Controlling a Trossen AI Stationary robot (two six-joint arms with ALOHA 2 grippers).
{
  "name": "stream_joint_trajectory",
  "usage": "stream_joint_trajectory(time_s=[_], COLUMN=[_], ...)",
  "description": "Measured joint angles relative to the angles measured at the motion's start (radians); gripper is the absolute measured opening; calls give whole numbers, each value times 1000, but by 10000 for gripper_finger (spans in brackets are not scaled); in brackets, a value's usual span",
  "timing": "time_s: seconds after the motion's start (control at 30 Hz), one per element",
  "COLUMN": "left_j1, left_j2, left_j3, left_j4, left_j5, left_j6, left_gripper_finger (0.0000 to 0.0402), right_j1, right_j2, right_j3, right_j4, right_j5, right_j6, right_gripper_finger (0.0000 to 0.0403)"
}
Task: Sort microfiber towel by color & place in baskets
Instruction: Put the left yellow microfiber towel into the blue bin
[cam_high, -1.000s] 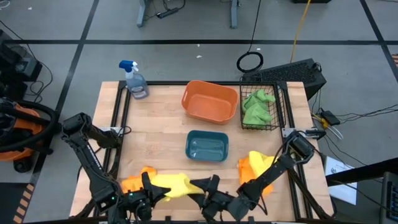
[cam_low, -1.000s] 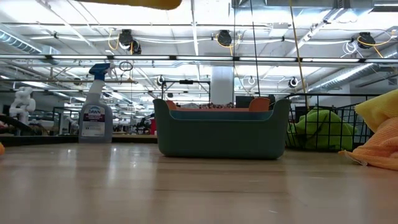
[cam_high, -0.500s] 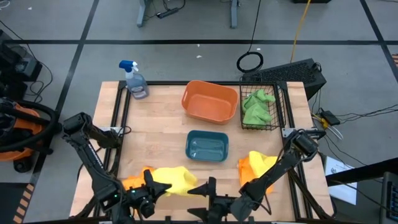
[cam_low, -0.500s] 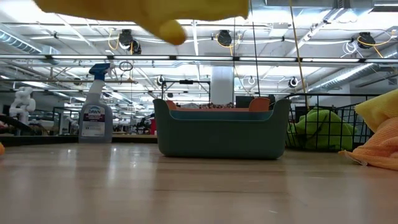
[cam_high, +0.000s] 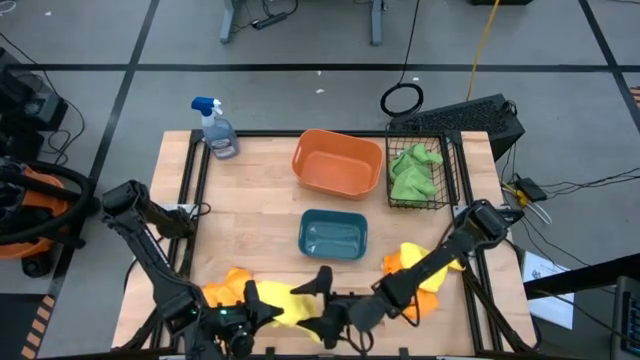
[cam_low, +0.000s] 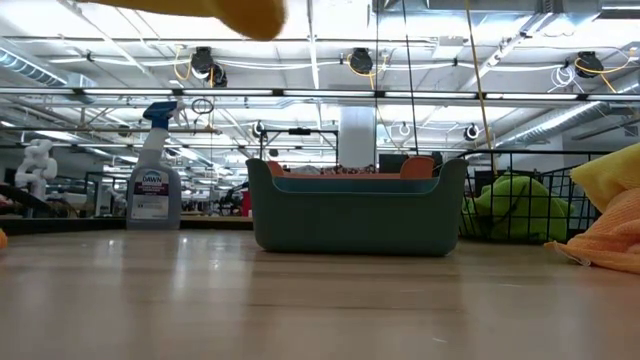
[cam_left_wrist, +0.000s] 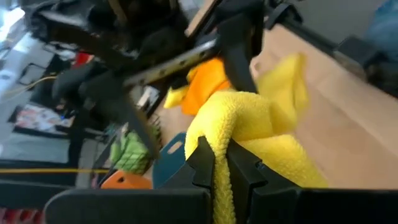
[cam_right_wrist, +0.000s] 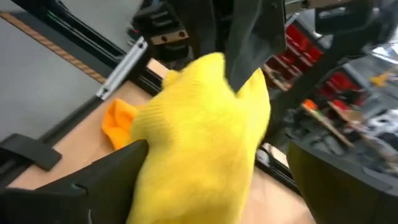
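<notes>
Yellow towel (cam_high: 283, 303) at the tabletop's (cam_high: 255, 200) near edge, between both grippers, lifted; in the low view only its underside (cam_low: 240, 12) shows at the upper border. Left gripper (cam_left_wrist: 219, 163): fingers narrow, pinching a fold of the yellow towel. Right gripper (cam_high: 322, 303): fingers spread wide around the yellow towel's other end, one finger (cam_right_wrist: 252, 37) against the cloth; grip not closed. Orange towel (cam_high: 222, 288) lies crumpled just beside the left gripper. Second pile, orange and yellow towels (cam_high: 412, 268), under the right arm. Teal tray (cam_high: 333, 236) mid-tabletop. Orange tub (cam_high: 337, 163) behind it. Black wire-mesh basket (cam_high: 448, 170) beside the tub holds green towels (cam_high: 412, 171). Spray bottle (cam_high: 216, 128) at far left corner.
</notes>
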Motion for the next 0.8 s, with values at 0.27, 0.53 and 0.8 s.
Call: stream_joint_trajectory(time_s=[0.27,0.53,0.8], left_j1=[46,67,77], left_j2=[5,41,41], left_j3=[0,0,0], left_j4=[112,262,267], left_j5=[96,193,204], left_j6=[91,252,36], left_gripper_finger=[17,17,26], right_j1=[-56,-54,-54], right_j2=[0,1,1], right_j3=[0,0,0], right_j4=[2,-3,-37], right_j5=[-192,-228,-212], right_j6=[36,6,6], right_gripper_finger=[350,258,95])
